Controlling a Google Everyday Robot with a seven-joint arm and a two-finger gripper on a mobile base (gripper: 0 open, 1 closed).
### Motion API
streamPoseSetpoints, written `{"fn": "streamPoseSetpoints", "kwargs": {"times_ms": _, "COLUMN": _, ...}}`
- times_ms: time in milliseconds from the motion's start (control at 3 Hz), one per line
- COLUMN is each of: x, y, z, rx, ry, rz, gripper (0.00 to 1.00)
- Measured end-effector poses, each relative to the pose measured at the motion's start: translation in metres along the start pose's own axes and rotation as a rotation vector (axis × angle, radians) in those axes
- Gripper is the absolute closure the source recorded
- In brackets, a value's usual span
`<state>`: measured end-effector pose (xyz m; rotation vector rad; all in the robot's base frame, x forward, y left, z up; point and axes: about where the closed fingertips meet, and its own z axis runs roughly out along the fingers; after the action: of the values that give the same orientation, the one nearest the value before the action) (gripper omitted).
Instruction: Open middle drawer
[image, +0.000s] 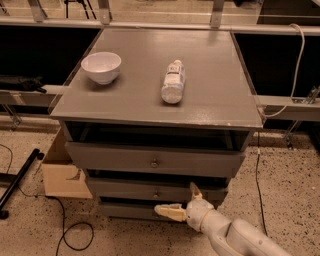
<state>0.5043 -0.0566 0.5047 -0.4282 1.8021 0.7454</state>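
task thing: the middle drawer, the grey front second from the top of the cabinet, between the wider top drawer and the narrower bottom drawer.
drawer state: its front looks about in line with the others, so i judge it not yet pulled out.
handle: one small round knob at mid-front, bare and untouched.
gripper: the gripper is low in front of the cabinet, at the end of a pale arm that comes in from the lower right corner.
jaws: spread wide and holding nothing. one lies level and points left across the bottom drawer's front; the other stands up in front of the middle drawer's right half.
key relation: the knob lies up and to the left of the gap between the jaws, near but not inside it. the level jaw's tip sits just below the knob, and whether it touches the wood cannot be told.
long axis: the drawer front runs side to side, so the pull has to come straight out toward the viewer.
next move, as i judge it: lift and shift left until the knob sits between the jaws, close, then draw back.
risk: this low, the jaws could catch the bottom drawer instead.
surface: the cabinet's top surface carries a white bowl and a bottle lying on its side, well apart from the jaws.
floor: a cardboard box stands beside the cabinet's left side.
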Motion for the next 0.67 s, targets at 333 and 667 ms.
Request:
{"fn": "streamPoseSetpoints", "kwargs": {"times_ms": 333, "x": -0.0088, "y": 0.0035, "z": 0.0141, "rx": -0.087, "ry": 0.058, "rz": -0.097, "gripper": 0.00}}
{"fn": "streamPoseSetpoints", "kwargs": {"times_ms": 667, "x": -0.0092, "y": 0.0075, "z": 0.0180, "rx": -0.114, "ry": 0.072, "rz": -0.119, "gripper": 0.00}}
